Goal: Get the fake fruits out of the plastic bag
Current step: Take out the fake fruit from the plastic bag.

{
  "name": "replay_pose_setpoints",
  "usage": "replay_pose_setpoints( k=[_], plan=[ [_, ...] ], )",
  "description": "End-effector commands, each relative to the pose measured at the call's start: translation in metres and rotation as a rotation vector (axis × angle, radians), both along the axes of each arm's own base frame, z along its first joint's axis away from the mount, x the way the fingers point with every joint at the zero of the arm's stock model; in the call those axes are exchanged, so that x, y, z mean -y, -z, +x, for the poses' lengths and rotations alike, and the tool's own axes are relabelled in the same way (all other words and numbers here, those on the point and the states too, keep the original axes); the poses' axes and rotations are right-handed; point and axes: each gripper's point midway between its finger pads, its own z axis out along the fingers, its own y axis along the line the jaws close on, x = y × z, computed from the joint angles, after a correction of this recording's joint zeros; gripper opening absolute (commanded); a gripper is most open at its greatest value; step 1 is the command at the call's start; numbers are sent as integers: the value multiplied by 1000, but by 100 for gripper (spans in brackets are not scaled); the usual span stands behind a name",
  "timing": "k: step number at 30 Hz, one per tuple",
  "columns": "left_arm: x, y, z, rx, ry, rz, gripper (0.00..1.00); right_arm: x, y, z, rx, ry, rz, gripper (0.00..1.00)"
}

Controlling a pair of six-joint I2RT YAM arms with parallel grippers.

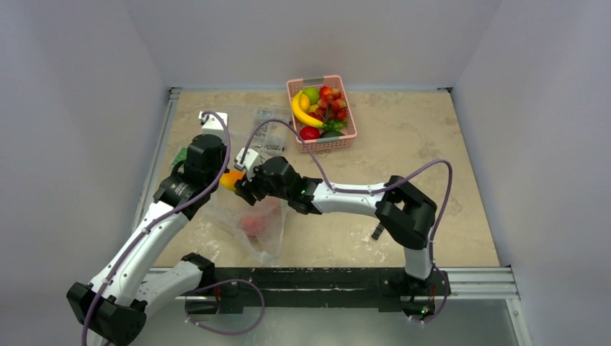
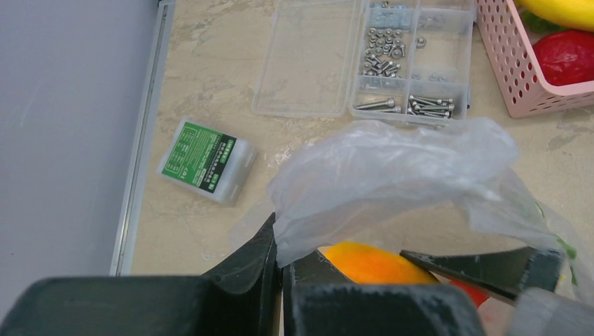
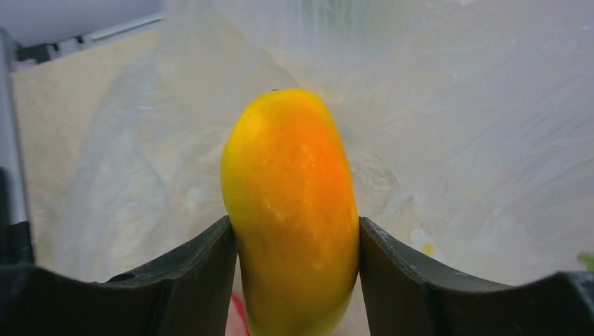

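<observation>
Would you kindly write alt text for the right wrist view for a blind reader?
The right gripper is shut on an orange-yellow fake mango, one dark finger pressed against each side. The clear plastic bag fills the background, with beige table at the left.

Across my desk, a pale marbled top, a pink perforated basket sits near the back wall. A big yellow banana curves along its left side. Just left of the basket a clear compartment case lies opened flat. Its lid half is bare, and its tray half holds silver screws and small nuts sorted into compartments. Nearer me and further left, a small clear box with a green label lies flat, close to the metal rail that edges the desk.
</observation>
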Motion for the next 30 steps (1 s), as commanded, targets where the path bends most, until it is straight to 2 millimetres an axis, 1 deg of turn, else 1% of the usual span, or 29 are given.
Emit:
replay_pose_setpoints(
  k=[1, 4, 7, 14, 17, 19, 21, 22, 24, 26, 27, 30],
  plan=[
    [-2, -4, 3, 20, -18, 1, 0, 3, -40, -29, -85, -73, 108, 6],
    [-4, -4, 3, 22, -26, 6, 0, 9, -45, -42, -125, -100, 117, 3],
    [-5, -6, 2, 27, -30, 6, 0, 19, -54, -54, -143, -128, 130, 1],
    [-6, -6, 2, 25, -34, 15, 0, 51, -78, -80, -124, -189, 135, 0],
    [-8, -7, 2, 25, -41, 21, 0, 68, -88, -83, -98, -165, 156, 0],
    [-8, -7, 2, 21, -44, 22, 0, 81, -96, -81, -76, -124, 172, 0],
    [-8, -7, 2, 21, -44, 22, 0, 95, -108, -73, -56, -46, 204, 0],
    [-8, -7, 2, 20, -43, 22, 0, 106, -115, -68, -42, 4, 226, 0],
    [-9, -9, 2, 22, -45, 24, 0, 125, -125, -52, -25, 114, 266, 0],
    [-10, -11, 1, 29, -49, 24, 0, 145, -131, -31, -16, 227, 305, 0],
    [-9, -12, 1, 31, -47, 22, 0, 161, -133, -12, -18, 312, 321, 0],
    [-8, -12, 1, 33, -40, 16, 0, 196, -130, 34, -39, 513, 349, 0]
  ],
)
